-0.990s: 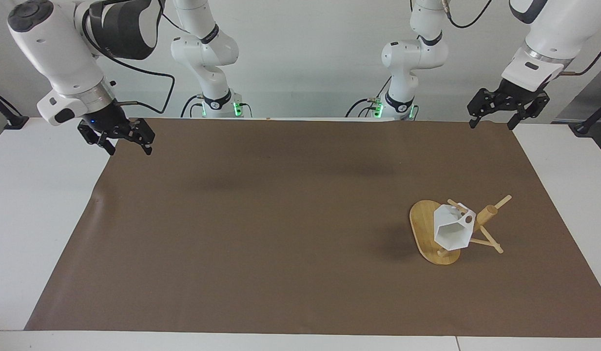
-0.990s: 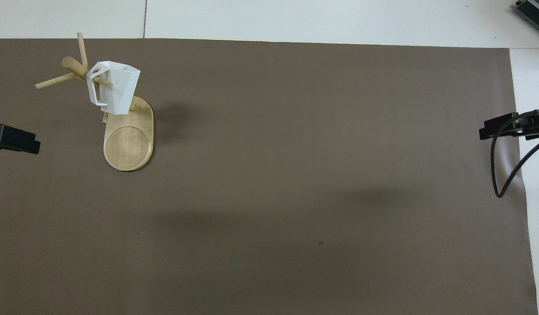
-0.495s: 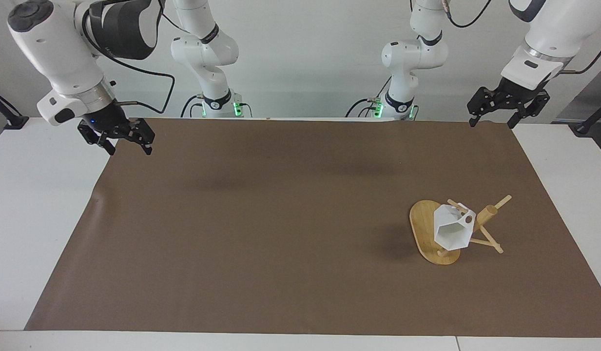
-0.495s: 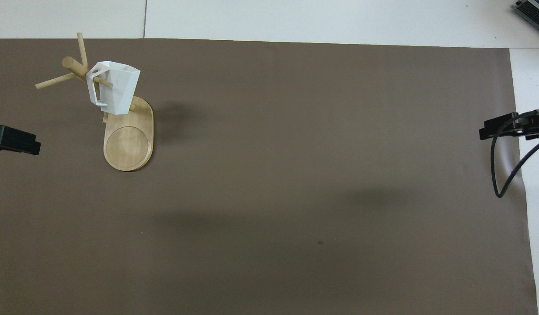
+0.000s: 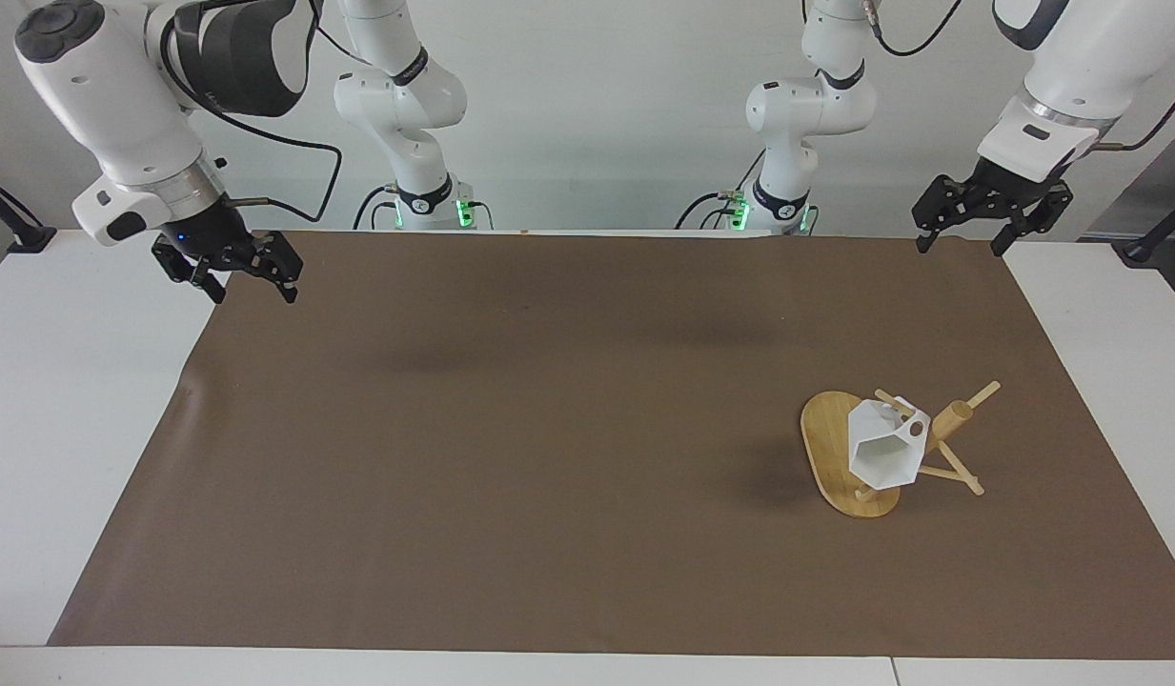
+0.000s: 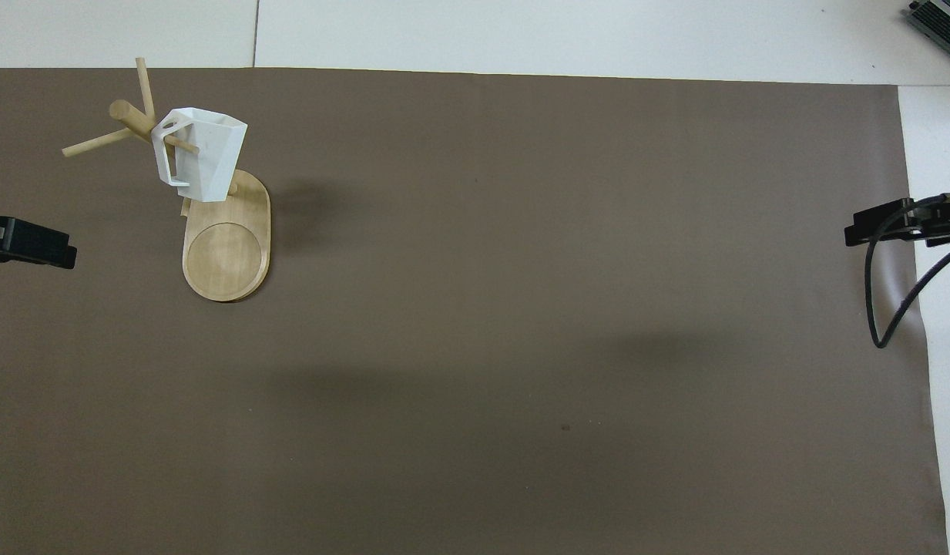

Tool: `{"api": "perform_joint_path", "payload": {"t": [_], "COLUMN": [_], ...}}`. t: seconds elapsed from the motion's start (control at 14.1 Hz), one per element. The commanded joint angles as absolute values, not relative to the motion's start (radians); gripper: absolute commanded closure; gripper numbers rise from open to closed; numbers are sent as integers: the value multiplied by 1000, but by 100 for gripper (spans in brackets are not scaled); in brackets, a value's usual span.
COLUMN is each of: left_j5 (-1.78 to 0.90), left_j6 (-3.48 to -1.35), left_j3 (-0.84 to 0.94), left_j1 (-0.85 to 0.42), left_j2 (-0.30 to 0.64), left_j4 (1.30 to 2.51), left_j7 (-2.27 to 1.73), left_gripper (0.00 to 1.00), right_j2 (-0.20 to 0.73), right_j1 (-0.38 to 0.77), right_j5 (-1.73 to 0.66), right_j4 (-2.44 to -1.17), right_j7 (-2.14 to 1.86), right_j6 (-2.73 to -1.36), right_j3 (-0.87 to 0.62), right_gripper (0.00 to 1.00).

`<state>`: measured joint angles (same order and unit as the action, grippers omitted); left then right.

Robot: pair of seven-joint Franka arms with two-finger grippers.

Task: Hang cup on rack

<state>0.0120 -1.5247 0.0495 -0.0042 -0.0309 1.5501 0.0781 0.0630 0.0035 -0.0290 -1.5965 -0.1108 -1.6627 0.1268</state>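
The white faceted cup (image 5: 882, 453) hangs by its handle on a peg of the bamboo rack (image 5: 825, 448), which stands on the mat toward the left arm's end of the table. The overhead view shows the cup (image 6: 205, 158) over the rack's oval base (image 6: 226, 250), with the peg through the handle. My left gripper (image 5: 959, 245) is open and empty, raised over the mat at the left arm's end, well apart from the rack. My right gripper (image 5: 253, 293) is open and empty, raised over the mat's side edge at the right arm's end, where that arm waits.
A brown mat (image 5: 549, 429) covers most of the white table. A black cable loop (image 6: 891, 308) hangs by the right gripper. The corner of a grey device (image 6: 941, 19) lies off the mat, far from the robots at the right arm's end.
My left gripper has drifted slightly. The cup, the rack and the right gripper have not moved.
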Motion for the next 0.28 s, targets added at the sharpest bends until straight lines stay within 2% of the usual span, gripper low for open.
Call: {"api": "perform_joint_path", "payload": {"t": [0.0,0.21], "left_j5": [31,31], "left_j6": [-1568,-1568], "left_j3": [51,51], "left_j1": [-6,-8], "left_j2": [-61,-64], "left_j4": [1601,1605], "left_j7": [80,80], "left_gripper": [0,0], "right_j2": [41,41], "right_j1": [3,3], "right_j5": [-17,-17], "right_j4": [-1621,-1621], "right_j7": [-133,-133], "right_j6": [-1669,-1669], "right_j3": [126,126], "right_gripper": [0,0]}}
